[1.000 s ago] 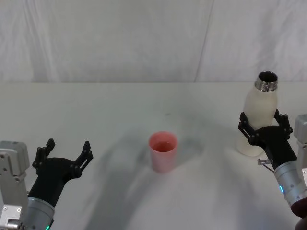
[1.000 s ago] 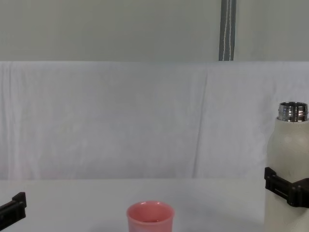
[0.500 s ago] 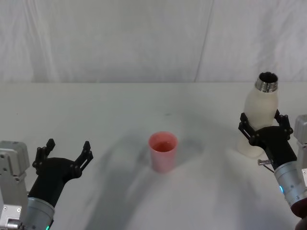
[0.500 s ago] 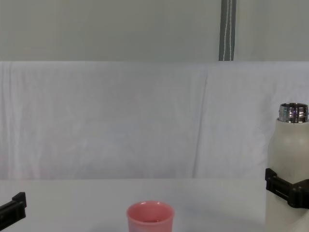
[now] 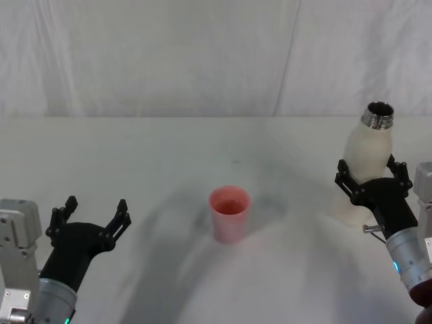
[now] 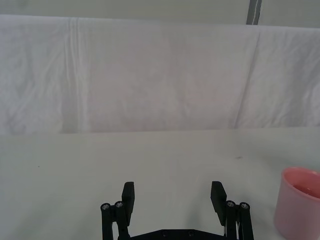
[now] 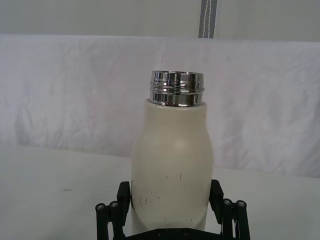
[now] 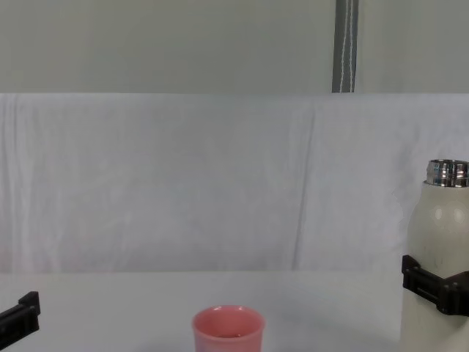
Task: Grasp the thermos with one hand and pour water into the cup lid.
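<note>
The cream-white thermos (image 5: 364, 152) stands upright at the right of the table, its open steel neck (image 7: 177, 88) pointing up. My right gripper (image 5: 372, 169) is open around the thermos (image 7: 172, 150) low on its body, one black jaw on each side. The pink cup lid (image 5: 229, 212) sits upright at the table's middle, well to the left of the thermos (image 8: 440, 235). My left gripper (image 5: 94, 210) hovers open at the near left, with nothing between its fingers (image 6: 128, 192). No water is seen flowing, and I cannot tell what the cup lid (image 6: 300, 202) holds.
The white table (image 5: 169, 148) runs back to a white cloth backdrop (image 5: 202, 54). A grey vertical post (image 8: 344, 44) rises behind the cloth. Bare tabletop lies between the cup lid and each gripper.
The thermos has shifted very slightly right and down. The cup lid and the left arm have stayed put.
</note>
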